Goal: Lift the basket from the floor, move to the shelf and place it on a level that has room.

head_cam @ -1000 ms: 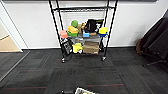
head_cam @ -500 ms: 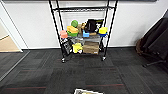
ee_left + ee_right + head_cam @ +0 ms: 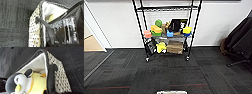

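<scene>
The beige woven basket (image 3: 171,92) shows as a pale sliver at the near edge of the head view, over the dark grey carpet floor (image 3: 166,75). My left gripper (image 3: 40,20) grips one end wall of the basket (image 3: 34,32), with a dark finger (image 3: 48,31) on the weave. My right gripper (image 3: 49,68) holds the other end of the basket (image 3: 58,78), with a finger (image 3: 50,79) on its outer face. A penguin plush (image 3: 21,82) with a yellow body and a black packet (image 3: 65,28) lie inside. The shelf (image 3: 166,32) stands ahead against the white wall; the level (image 3: 166,8) above the toys looks bare.
The shelf's middle tier carries colourful toys (image 3: 156,29), and a brown cardboard box (image 3: 175,47) sits on the bottom tier. A dark chair (image 3: 239,42) stands at the right. At the left a doorway opens onto tan wooden flooring (image 3: 92,43).
The basket's rim shows less at the near edge of the head view. The shelf stays about where it was.
</scene>
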### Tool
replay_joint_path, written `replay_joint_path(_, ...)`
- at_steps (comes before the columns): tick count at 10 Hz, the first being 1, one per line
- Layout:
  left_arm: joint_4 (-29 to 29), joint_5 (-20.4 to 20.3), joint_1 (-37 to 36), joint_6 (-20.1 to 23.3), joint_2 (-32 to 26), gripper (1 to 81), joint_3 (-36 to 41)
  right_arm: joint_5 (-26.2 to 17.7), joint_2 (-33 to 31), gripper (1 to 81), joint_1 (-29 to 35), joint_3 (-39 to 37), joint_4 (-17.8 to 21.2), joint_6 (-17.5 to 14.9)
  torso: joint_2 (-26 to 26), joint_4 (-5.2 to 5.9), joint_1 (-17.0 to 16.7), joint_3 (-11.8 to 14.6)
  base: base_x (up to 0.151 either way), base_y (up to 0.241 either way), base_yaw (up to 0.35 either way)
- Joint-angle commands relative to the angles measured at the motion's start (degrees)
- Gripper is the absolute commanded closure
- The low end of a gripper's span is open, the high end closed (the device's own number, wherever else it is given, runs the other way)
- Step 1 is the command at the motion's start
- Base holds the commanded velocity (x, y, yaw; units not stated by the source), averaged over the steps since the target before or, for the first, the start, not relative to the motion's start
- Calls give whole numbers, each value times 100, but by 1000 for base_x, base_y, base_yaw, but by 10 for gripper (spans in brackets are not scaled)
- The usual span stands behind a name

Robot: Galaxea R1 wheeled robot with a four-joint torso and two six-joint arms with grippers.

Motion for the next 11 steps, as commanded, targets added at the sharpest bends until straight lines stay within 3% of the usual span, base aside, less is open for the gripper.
replay_joint_path(1,-269,105,-900,-47,-322,811,694,-200,-170,811,803,464,323,84,564,0,-362,0,0,0,0)
replay_joint_path(4,-295,-9,-944,-109,-488,811,888,-166,-354,811,786,702,315,93,1148,0,-721,-2,0,0,0)
replay_joint_path(5,-348,-9,-944,-118,-515,811,940,-148,-389,811,768,781,315,84,1345,0,-845,534,0,0,0)
replay_joint_path(8,-357,-9,-944,-109,-664,811,1213,-148,-460,811,724,869,279,66,1793,0,-1116,741,0,0,0)
replay_joint_path(11,-357,-9,-944,-109,-814,811,1424,-139,-557,811,724,1071,253,58,2339,0,-1473,1307,0,0,0)
